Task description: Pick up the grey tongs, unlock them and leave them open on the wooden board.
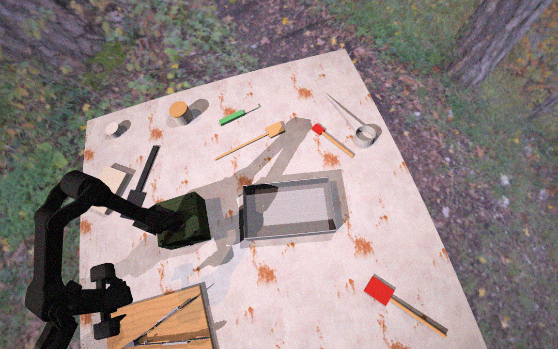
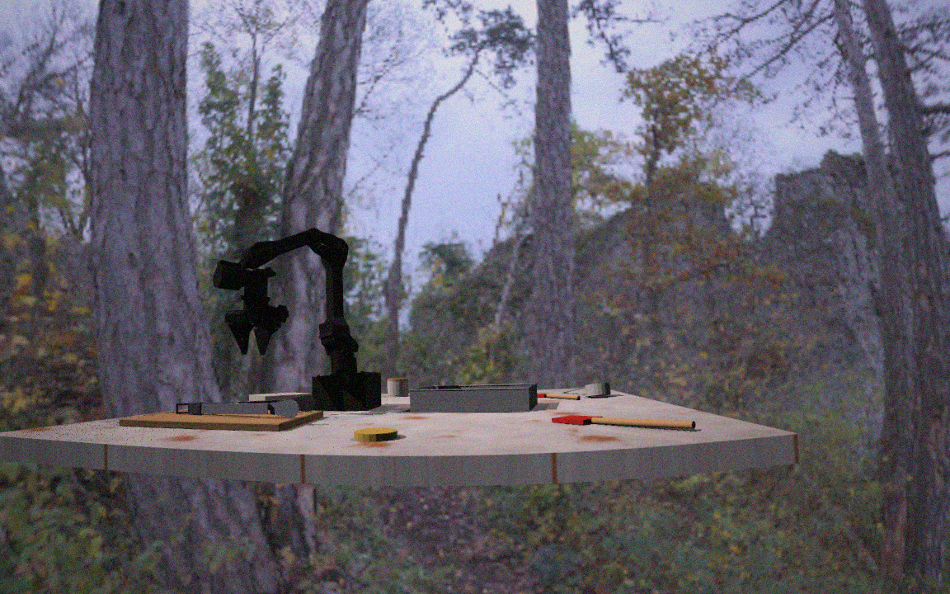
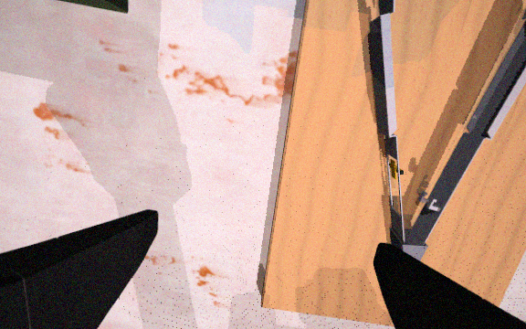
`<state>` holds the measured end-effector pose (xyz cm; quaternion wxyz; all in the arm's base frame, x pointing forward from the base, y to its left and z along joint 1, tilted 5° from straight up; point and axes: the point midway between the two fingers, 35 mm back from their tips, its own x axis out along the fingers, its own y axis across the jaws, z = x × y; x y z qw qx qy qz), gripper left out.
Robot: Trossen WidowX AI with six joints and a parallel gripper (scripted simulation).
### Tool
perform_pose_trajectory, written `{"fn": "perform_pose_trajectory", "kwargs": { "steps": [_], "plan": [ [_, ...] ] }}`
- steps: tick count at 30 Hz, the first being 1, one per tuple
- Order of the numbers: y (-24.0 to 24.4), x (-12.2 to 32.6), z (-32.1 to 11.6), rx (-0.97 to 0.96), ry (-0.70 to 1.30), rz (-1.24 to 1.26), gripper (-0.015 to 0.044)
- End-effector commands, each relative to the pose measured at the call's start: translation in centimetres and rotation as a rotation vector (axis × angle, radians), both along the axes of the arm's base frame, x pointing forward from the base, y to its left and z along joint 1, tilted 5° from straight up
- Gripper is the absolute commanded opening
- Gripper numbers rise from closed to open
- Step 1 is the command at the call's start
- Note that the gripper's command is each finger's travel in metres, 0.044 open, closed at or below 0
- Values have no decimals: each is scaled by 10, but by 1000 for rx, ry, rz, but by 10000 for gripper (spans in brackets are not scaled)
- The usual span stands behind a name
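Note:
The grey tongs (image 1: 166,317) (image 2: 243,402) (image 3: 455,175) lie on the wooden board (image 1: 185,325) (image 2: 205,424) (image 3: 318,183). Their two arms are spread in a V; the wrist view shows the hinge end low on the right, partly behind the right finger. A small yellow part shows on one arm near the hinge. My gripper (image 2: 254,351) (image 3: 266,236) is open and empty, pointing down well above the board. In the wrist view its fingers stand wide apart, over the table and the board's edge. The roasting tin (image 1: 332,203) (image 2: 471,399) has nothing resting across it.
The arm's base (image 1: 185,221) stands between board and tin. A black spatula (image 1: 146,173) and a cream block (image 1: 114,180) lie behind it. A red-headed tool (image 1: 378,290) (image 2: 573,419) lies front right, and a yellow disc (image 2: 375,435) near the front. Several utensils lie at the back.

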<state>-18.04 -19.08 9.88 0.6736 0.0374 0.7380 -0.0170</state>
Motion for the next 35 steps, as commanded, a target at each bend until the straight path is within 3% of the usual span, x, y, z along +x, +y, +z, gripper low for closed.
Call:
{"fn": "perform_pose_trajectory", "kwargs": {
  "steps": [1, 6, 13, 35],
  "plan": [
    [19, 9, 9, -2, -4, 8, 440],
    [18, 9, 14, -2, -3, 7, 440],
    [15, 13, 56, -1, 0, 3, 440],
    [15, 13, 56, -1, 0, 3, 440]
  ]
}}
